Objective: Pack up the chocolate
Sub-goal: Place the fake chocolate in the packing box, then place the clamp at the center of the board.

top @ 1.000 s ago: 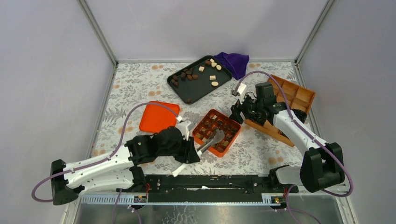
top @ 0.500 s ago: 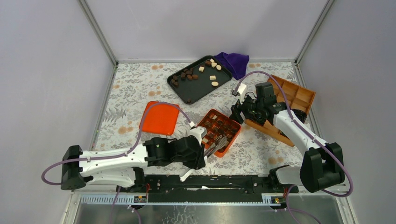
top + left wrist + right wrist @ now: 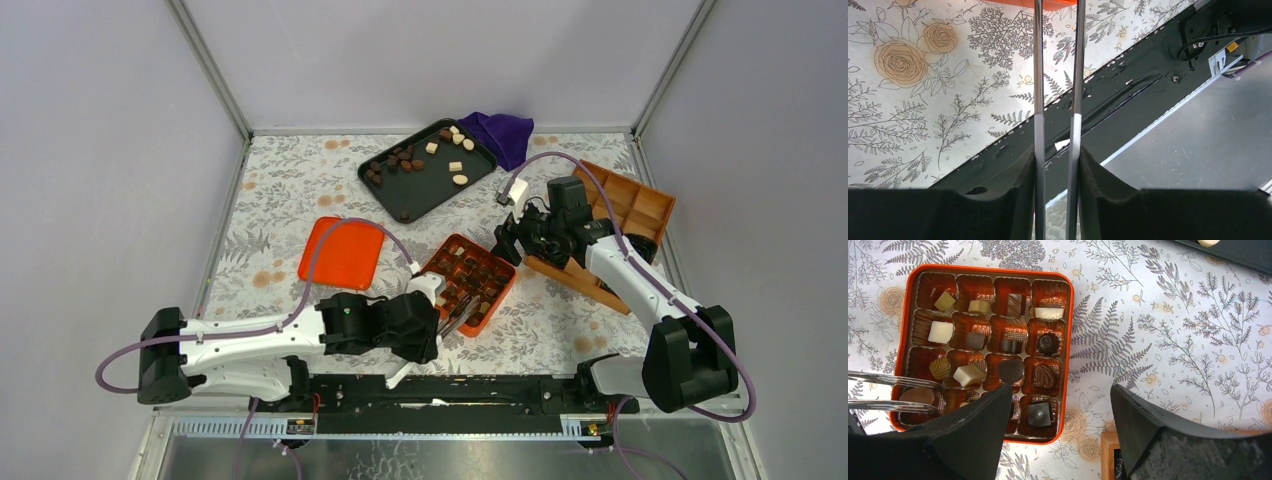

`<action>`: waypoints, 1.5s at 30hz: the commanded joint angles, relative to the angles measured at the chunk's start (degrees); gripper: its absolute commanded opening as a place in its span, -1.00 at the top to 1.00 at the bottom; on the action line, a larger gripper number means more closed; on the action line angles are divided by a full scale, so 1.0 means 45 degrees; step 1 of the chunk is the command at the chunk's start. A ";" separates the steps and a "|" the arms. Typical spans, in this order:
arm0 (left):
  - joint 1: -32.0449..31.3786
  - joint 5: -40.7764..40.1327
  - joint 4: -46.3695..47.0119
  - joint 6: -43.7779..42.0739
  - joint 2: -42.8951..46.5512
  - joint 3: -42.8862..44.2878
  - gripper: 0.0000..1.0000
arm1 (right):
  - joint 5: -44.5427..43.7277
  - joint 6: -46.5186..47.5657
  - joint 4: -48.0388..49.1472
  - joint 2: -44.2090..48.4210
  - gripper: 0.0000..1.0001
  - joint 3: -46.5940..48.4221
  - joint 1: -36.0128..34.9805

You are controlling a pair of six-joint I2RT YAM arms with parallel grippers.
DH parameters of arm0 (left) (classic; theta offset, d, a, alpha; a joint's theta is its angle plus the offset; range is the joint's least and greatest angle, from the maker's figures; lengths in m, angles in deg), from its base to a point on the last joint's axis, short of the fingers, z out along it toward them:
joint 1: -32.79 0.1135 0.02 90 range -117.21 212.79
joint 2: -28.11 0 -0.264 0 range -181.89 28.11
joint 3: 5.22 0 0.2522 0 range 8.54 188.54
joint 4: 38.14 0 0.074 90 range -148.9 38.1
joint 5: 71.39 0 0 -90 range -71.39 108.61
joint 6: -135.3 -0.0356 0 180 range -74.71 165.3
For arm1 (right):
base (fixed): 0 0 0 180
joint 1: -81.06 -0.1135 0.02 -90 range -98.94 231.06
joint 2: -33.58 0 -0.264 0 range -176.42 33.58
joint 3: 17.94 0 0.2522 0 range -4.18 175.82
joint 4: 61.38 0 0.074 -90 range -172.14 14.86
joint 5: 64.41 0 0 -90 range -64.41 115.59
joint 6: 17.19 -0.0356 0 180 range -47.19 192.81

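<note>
steel tongs (image 3: pixel 1038 75) in left pincer (image 3: pixel 1057 165); right pincer (image 3: pixel 1061 390) wide, empty, by ribbed orange box (image 3: pixel 1069 340) of chocolate (image 3: pixel 940 331)

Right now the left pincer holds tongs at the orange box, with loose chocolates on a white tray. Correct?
No. The top external view shows the chocolates on a black tray. The rest holds: left pincer gripping tongs at the orange box.

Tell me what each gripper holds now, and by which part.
The left gripper holds metal tongs by their handle end, both arms between its jaws. The right gripper is open and holds nothing.
</note>
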 commanded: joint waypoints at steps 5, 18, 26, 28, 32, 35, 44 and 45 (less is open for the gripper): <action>-0.0085 -0.0153 0.0081 -0.0473 -0.0259 0.0689 0.20 | 0.0232 0.0151 -0.0030 -0.0076 -0.59 0.0181 0.0073; -0.0090 -0.0566 -0.0089 -0.0578 0.0010 0.0973 0.15 | 0.0253 0.0152 -0.0031 -0.0096 -0.59 0.0181 0.0082; 0.0126 -0.1665 -0.0181 -0.0559 0.1352 0.1003 0.22 | 0.0272 0.0138 -0.0048 -0.0038 -0.59 0.0181 0.0090; 0.0312 -0.1794 -0.0202 -0.0649 0.1624 0.1033 0.22 | 0.0273 0.0141 -0.0049 -0.0018 -0.59 0.0185 0.0089; 0.1024 -0.2021 -0.0268 -0.1053 0.2099 0.1021 0.22 | 0.0283 0.0121 -0.0040 0.0002 -0.59 0.0181 0.0091; 0.2044 -0.2168 -0.0255 -0.1623 0.2345 0.0994 0.23 | 0.0292 0.0116 -0.0049 0.0018 -0.60 0.0181 0.0091; 0.5890 -0.0918 0.2312 -0.4116 0.2571 -0.0503 0.22 | 0.0340 0.0105 -0.0049 0.0060 -0.60 0.0181 0.0091; 0.6128 -0.0849 0.2618 -0.4273 0.2461 -0.0699 0.21 | 0.0349 0.0103 -0.0049 0.0061 -0.59 0.0181 0.0091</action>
